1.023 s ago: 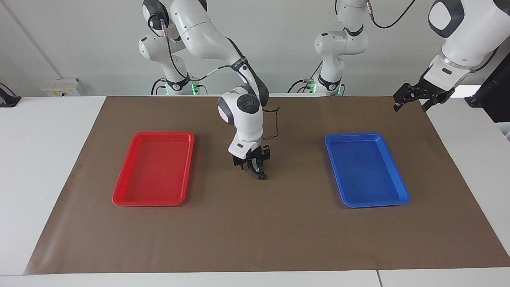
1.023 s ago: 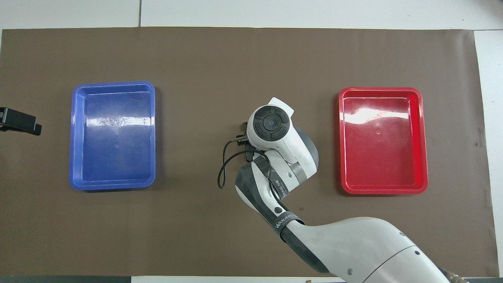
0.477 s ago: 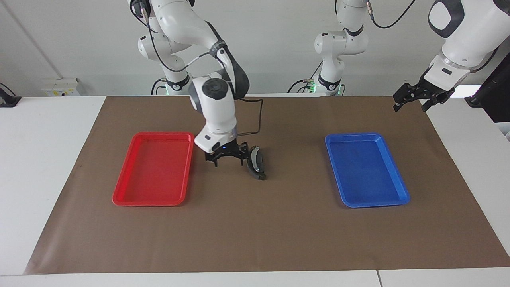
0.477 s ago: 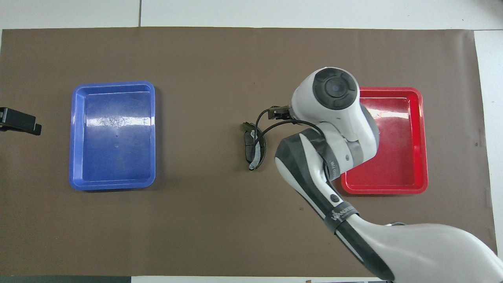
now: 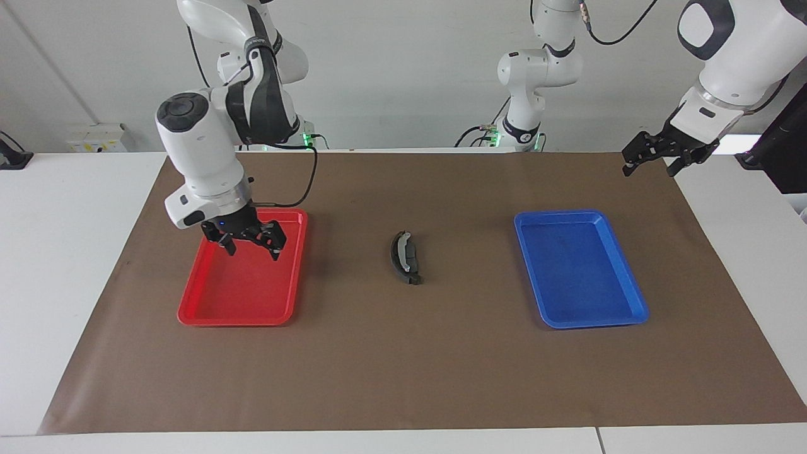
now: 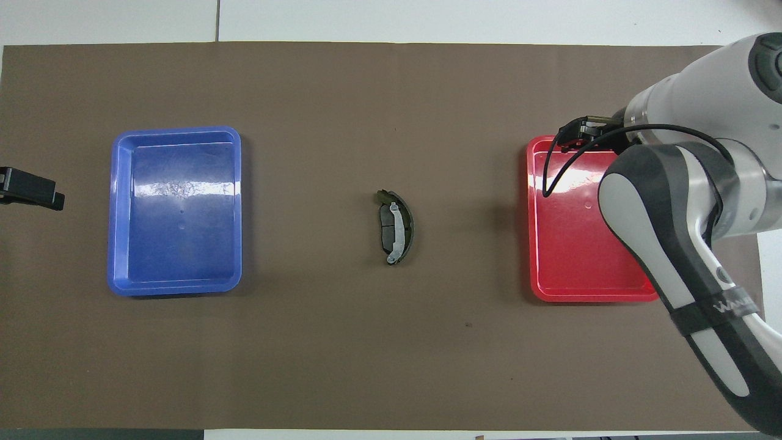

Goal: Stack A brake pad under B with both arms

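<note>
B [image 6: 408, 223], the black crescent with a silvery patch, lies on the brown mat midway between the two trays. It rests on the A brake pad [image 6: 385, 227], whose grey face shows at the crescent's inner curve. Both also show in the facing view: B [image 5: 397, 255] and the pad [image 5: 412, 253]. My right gripper [image 5: 252, 251] hangs open and empty over the red tray [image 5: 189, 315], well apart from the stack. My left gripper [image 5: 649, 169] waits open, raised over the mat's edge at the left arm's end; only a black part of it [image 6: 30, 190] shows from overhead.
The red tray [image 6: 568, 256] lies toward the right arm's end and the blue tray [image 6: 177, 244] toward the left arm's end. Nothing lies in either. The right arm's cable [image 6: 550, 171] loops above the red tray. White table borders the mat.
My right gripper has drawn away from the brake pieces toward the right arm's end and now hangs over the red tray. The pieces stay stacked on the mat. The left arm has not moved.
</note>
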Available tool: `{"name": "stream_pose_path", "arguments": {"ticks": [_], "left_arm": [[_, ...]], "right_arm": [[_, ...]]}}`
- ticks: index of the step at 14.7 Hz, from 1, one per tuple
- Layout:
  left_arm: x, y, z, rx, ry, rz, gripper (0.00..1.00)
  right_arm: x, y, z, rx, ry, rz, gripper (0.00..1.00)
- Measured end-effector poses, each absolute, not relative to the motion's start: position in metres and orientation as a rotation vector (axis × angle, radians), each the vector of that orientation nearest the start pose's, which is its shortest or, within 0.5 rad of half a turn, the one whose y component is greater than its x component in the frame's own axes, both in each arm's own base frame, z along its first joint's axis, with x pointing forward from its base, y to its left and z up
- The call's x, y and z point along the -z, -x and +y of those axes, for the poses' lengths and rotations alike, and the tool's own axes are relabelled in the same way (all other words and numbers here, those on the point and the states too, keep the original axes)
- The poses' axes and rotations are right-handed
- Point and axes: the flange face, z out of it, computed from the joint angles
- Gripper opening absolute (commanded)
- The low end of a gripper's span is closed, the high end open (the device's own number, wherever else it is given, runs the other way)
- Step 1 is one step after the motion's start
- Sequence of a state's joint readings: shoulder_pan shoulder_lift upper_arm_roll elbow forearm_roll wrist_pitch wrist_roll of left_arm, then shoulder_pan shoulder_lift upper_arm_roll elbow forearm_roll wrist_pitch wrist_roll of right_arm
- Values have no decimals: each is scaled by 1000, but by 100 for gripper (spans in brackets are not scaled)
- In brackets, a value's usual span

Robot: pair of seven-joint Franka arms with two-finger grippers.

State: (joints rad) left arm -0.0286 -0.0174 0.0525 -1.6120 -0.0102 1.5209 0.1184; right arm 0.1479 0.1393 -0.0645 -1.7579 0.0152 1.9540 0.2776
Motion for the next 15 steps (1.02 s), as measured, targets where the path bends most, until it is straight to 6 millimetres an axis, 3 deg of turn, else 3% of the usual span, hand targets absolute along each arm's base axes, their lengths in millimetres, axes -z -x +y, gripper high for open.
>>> {"name": "stream_pose_path", "arguments": {"ticks": [4, 7, 10, 12, 15], "left_arm": [[-611, -543, 12, -115, 3152, 149, 100], [-611, -543, 12, -115, 3152, 149, 100], [-611, -543, 12, -115, 3152, 149, 100], [-611, -543, 12, -115, 3152, 149, 100], [-611, -543, 12, -115, 3152, 149, 100]], "right_arm": [[-538, -571, 21, -10, 3109, 357, 100], [-579, -544, 0, -11, 3112, 296, 100], [-608, -527, -12, -66, 3139, 238, 100], [-617, -525, -11, -77, 3149, 228, 100], [-613, -529, -10, -71, 3150, 230, 100]]}}
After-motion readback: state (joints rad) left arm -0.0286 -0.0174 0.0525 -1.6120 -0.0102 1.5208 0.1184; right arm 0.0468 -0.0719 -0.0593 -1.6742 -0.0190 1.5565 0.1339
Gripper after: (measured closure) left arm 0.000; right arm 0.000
